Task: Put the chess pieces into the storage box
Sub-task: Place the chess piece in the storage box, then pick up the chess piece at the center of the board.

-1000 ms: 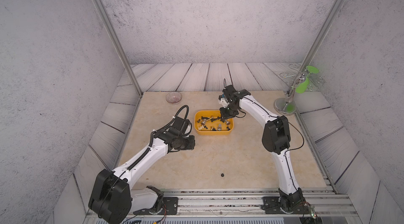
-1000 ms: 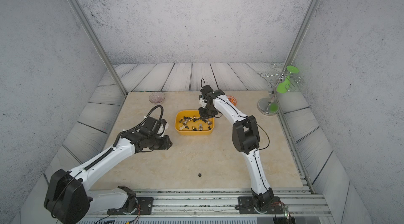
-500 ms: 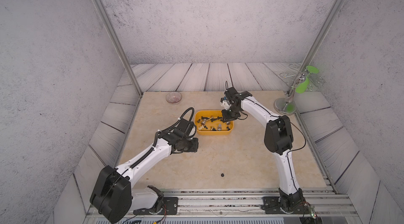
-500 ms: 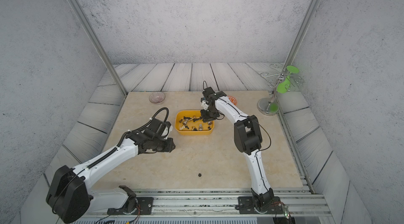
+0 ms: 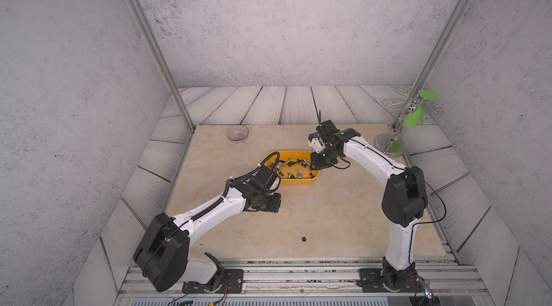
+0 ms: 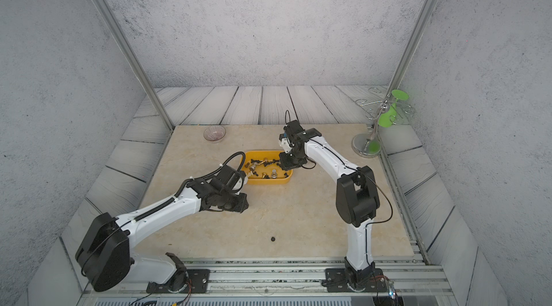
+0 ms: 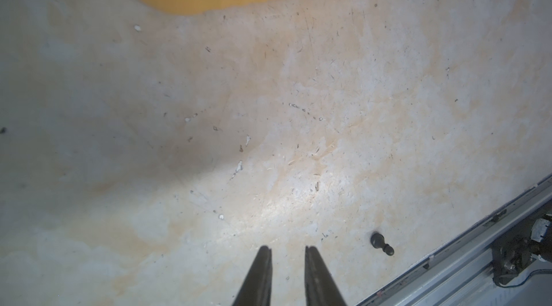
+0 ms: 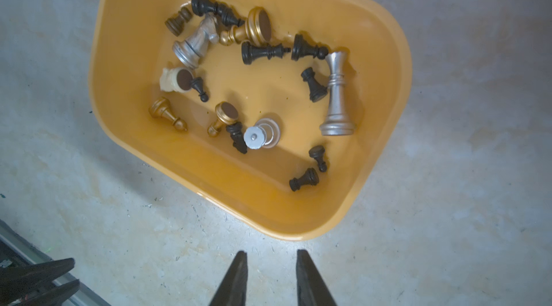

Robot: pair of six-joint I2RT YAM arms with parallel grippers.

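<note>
Left tool (image 5: 270, 203) hangs low over the worktop (image 5: 343, 215) in both top views, just in front of the box (image 5: 298, 182). Right tool (image 5: 316, 164) sits at the box end nearest its arm. One black pawn (image 5: 303, 239) lies alone, well apart from the box, near the front rail (image 5: 298, 273).

Left wrist: jaws slightly apart, nothing between them. Pawn (image 7: 381, 244) lies on its side near the fingertips, not between them.

Right wrist: jaws slightly apart, empty, just outside the box wall. Pieces (image 8: 263, 52) lie scattered inside: black, gold, silver, one cream.

Pawn looks light, hard and smooth, so it is likely to roll. Best pinched across the narrow neck, jaws crosswise to its length.
</note>
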